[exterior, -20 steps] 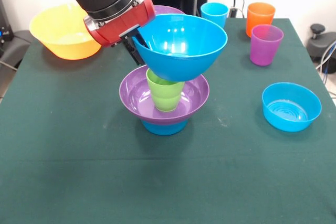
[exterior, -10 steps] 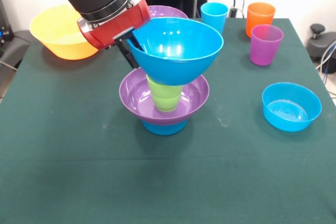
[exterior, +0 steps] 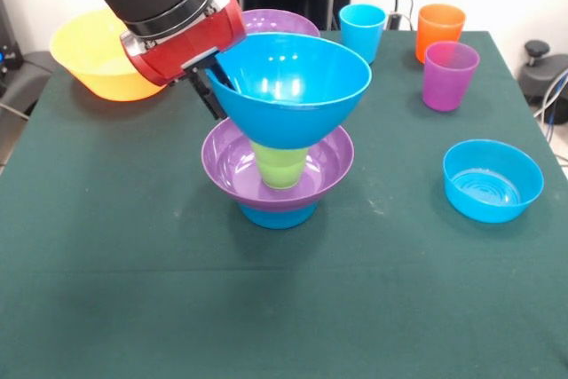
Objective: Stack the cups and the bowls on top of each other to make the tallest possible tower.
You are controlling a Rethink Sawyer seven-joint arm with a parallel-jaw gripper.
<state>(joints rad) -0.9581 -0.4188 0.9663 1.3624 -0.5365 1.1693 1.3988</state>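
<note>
The table [exterior: 106,290], under a dark green cloth, carries everything. The arm [exterior: 164,2] reaches down from the table's far left, and its gripper [exterior: 216,86] pinches the left rim of the large blue bowl [exterior: 293,86], one finger inside the rim and one outside. That bowl is held upright directly over the tower [exterior: 277,175] at the table's middle and covers the top of the lime green cup [exterior: 280,166]; whether it rests on the cup cannot be told. The cup stands inside a wide purple bowl [exterior: 232,164], which sits on a small blue bowl [exterior: 277,214]. The yellow bowl [exterior: 93,55] sits at the far left corner. A second purple bowl [exterior: 275,20] lies at the far edge behind the gripper. Another small blue bowl [exterior: 493,179] is near the right edge. Toward the far right corner stand the purple cup [exterior: 450,75], the orange cup [exterior: 440,31] and the light blue cup [exterior: 363,28].
</note>
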